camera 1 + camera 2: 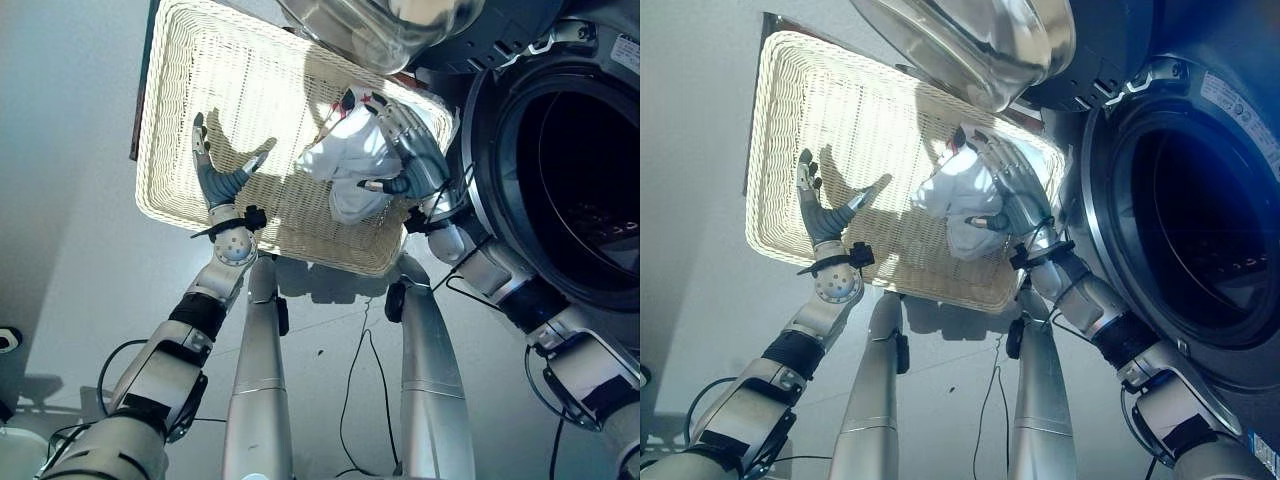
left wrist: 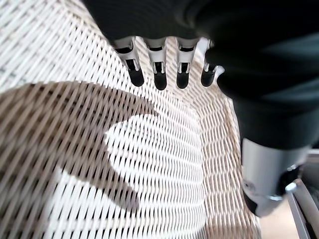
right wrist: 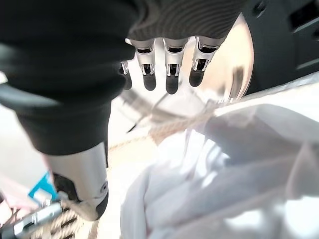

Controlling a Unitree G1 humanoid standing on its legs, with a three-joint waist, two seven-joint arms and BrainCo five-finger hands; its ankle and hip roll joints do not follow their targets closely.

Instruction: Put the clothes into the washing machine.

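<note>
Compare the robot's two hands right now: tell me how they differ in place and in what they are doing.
The left hand hangs over bare weave at the basket's left part; the right hand is over the white garment at the basket's right end, near the washing machine drum. The left hand has nothing beneath it but wicker; the right hand has cloth just below its fingers. Both are open, fingers extended, and hold nothing.

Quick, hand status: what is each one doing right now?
Left hand: open, holding nothing, over the wicker basket.
Right hand: open, fingers straight, just above the white garment in the basket.
</note>
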